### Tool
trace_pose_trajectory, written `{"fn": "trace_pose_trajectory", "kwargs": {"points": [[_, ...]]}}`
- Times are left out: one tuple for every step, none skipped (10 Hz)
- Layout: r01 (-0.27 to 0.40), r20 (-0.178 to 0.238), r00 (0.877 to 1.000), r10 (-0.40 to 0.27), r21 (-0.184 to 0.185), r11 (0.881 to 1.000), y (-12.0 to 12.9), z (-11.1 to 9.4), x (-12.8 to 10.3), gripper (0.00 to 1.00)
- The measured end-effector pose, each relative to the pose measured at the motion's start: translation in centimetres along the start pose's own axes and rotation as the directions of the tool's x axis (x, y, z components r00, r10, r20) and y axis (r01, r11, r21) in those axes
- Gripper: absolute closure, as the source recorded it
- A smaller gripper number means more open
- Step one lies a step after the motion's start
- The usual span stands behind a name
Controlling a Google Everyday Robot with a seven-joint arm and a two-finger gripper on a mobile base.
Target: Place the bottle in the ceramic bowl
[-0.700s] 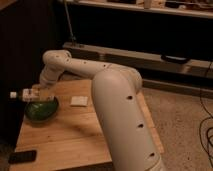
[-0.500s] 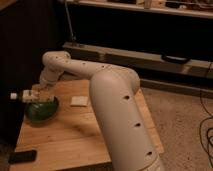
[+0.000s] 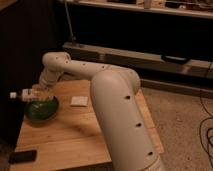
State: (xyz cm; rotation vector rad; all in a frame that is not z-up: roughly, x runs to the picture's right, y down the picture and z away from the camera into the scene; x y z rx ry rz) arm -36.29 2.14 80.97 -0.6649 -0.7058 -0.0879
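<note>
End effector (image 3: pixel 39 93) releasing bottle (image 3: pixel 22 94) (held sideways), above ceramic bowl (image 3: pixel 43 112)

A white pad (image 3: pixel 79 101) is lying mid-bench (image 3: pixel 65 136); a black phone (image 3: pixel 22 156) is sitting at its lower-left corner. Cables (image 3: pixel 205 134) are trailing over the speckled floor (image 3: pixel 180 115), far right. The pincer (image 3: pixel 36 93) is hovering left of centre.

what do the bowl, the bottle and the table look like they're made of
bowl: dark green, glossy, likely glazed ceramic. bottle: pale, see-through, probably plastic, white cap. table: light wood, plank lines visible. The claw is at the bottle, over the bowl.
</note>
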Motion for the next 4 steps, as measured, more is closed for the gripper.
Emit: {"fn": "trace_pose_trajectory", "kwargs": {"points": [[0.001, 0.009, 1.000, -0.001, 0.000, 1.000, 0.08, 0.49, 0.33, 0.03], [0.003, 0.008, 1.000, -0.003, 0.000, 1.000, 0.18, 0.67, 0.39, 0.03], [0.004, 0.002, 1.000, -0.004, 0.002, 1.000, 0.27, 0.62, 0.30, 0.03], [0.003, -0.002, 1.000, -0.003, 0.002, 1.000, 0.28, 0.56, 0.20, 0.03]]}}
